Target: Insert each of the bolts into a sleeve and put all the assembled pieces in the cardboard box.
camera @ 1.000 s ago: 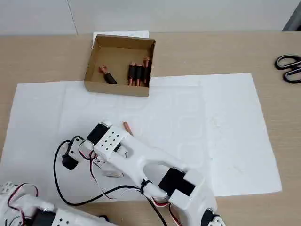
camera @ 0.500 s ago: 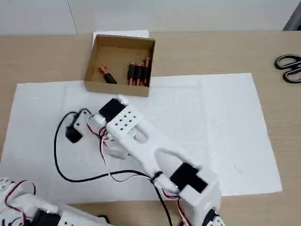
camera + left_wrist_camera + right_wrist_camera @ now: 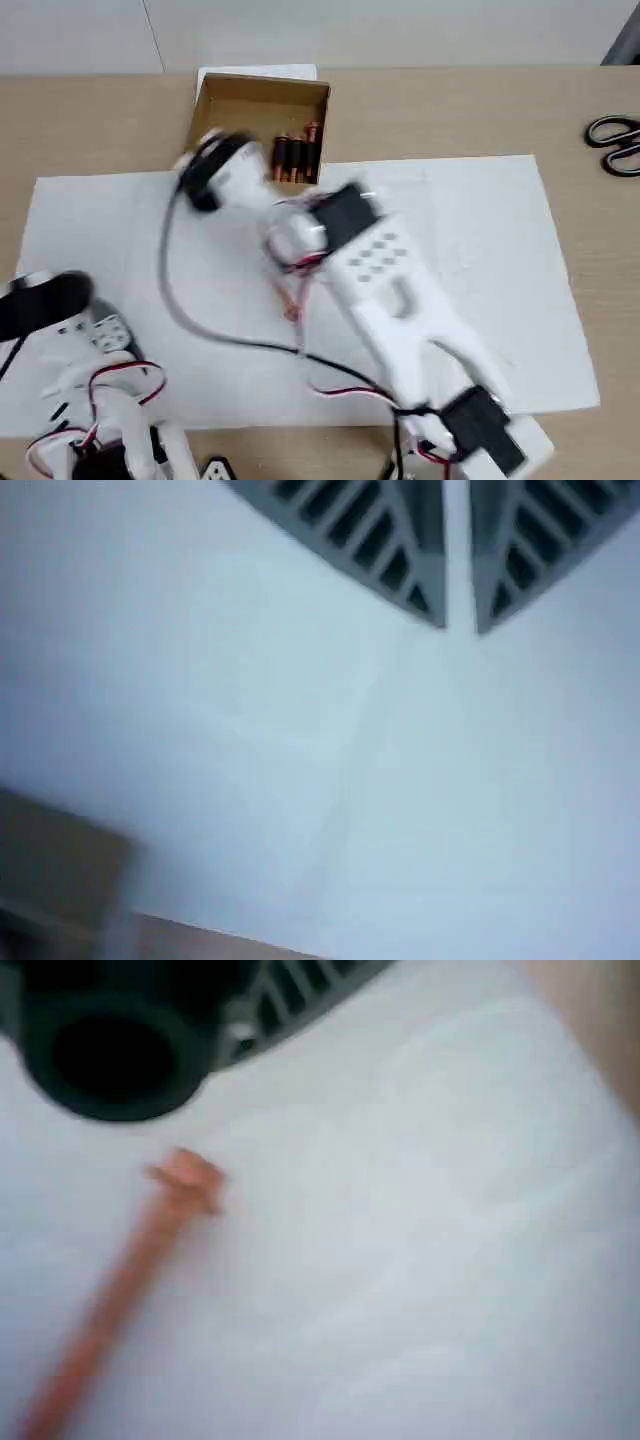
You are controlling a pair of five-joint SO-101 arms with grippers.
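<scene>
Wood-tone counter (image 3: 470, 105), most of it under a white paper sheet (image 3: 490, 260).

Right arm (image 3: 400, 300): rises from the near right edge and runs diagonally across the sheet. Its far end sits over the near left corner of the cardboard box (image 3: 265, 80).

Left arm (image 3: 100, 390): folded at the near left corner of the sheet, well apart from the box.

Box: at the far edge of the sheet, open side up. A cluster of assembled pieces (image 3: 295, 155), black sleeves with copper ends, lies side by side against its right wall.

Black-handled scissors (image 3: 612, 142): on bare counter at the far right, off the sheet.

Right claw (image 3: 200, 1020): closed around a black sleeve (image 3: 110, 1055). The sleeve is seen end-on with its bore open, above the paper.

Left claw (image 3: 458, 590): fingers drawn almost together, leaving a thin slit with nothing in it. It hangs over the paper, with the cardboard box at the frame corner.

Copper bolt (image 3: 292, 300): loose, flat on the sheet just beside the right arm, between the two arms. In the right wrist view its flanged head (image 3: 185, 1180) points toward the sleeve, near it. I cannot tell whether they touch.
</scene>
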